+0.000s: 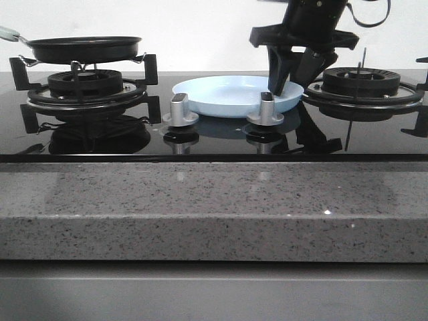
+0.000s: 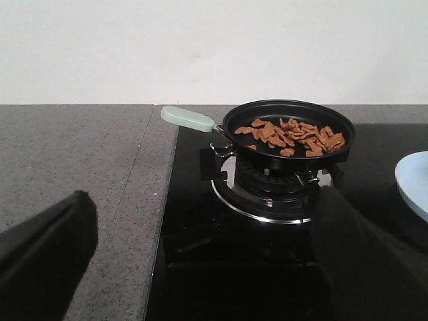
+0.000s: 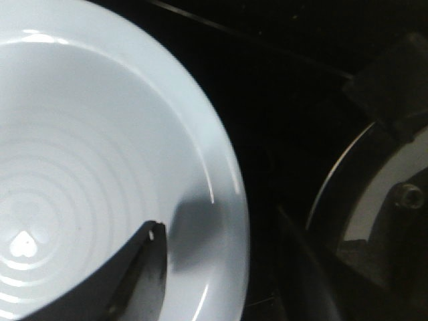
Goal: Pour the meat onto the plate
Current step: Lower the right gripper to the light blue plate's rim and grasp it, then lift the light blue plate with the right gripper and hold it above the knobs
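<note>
Spanning the foreground of the front view is a grey speckled stone desk, with a glossy black glass cooktop set into it and a plain white wall behind. Two silver knobs stand at the cooktop's front edge. The left burner carries a black pan with a pale handle; the left wrist view shows the meat lying in this pan as a loose spread of orange-brown pieces. The plate rests on the glass between the two burners, just behind the knobs, and holds no meat. The right burner stands just beside the plate. The right gripper is closing: one finger sits inside the plate's right rim, the other outside it, and whether either touches the rim cannot be told. The left gripper is open, its dark fingers well apart, near the desk's left part and short of the pan.
</note>
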{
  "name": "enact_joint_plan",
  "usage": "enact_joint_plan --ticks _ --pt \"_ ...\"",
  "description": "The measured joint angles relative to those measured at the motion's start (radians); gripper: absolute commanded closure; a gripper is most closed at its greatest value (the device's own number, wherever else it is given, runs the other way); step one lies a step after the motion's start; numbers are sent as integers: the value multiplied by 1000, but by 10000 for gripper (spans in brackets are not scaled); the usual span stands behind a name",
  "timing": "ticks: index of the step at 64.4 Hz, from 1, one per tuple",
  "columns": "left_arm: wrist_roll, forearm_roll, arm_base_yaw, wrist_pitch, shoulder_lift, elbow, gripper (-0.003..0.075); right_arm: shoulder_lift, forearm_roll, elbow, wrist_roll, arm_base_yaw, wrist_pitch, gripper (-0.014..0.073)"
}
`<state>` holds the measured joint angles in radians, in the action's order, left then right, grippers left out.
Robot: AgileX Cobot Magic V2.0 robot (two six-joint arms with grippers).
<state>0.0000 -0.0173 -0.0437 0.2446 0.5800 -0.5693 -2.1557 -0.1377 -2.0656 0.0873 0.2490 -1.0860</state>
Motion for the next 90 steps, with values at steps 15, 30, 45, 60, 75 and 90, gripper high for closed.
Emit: enact_joint_plan --ticks 15,30,45,60,75,90 --pt "0 0 0 0 0 0 81 -4 0 -3 0 0 -1 311" --pt "0 0 0 0 0 0 81 -13 0 -4 0 0 -3 337" --pt "0 0 0 0 0 0 81 -13 -13 -20 -6 0 -6 657" --pt "0 0 0 0 0 0 81 -13 -16 -34 -7 0 -17 657" --pt "0 0 0 0 0 0 81 -19 -16 -202 -5 -9 -141 657" --pt "0 0 0 -2 0 0 81 30 -43 -302 -14 -50 -165 657"
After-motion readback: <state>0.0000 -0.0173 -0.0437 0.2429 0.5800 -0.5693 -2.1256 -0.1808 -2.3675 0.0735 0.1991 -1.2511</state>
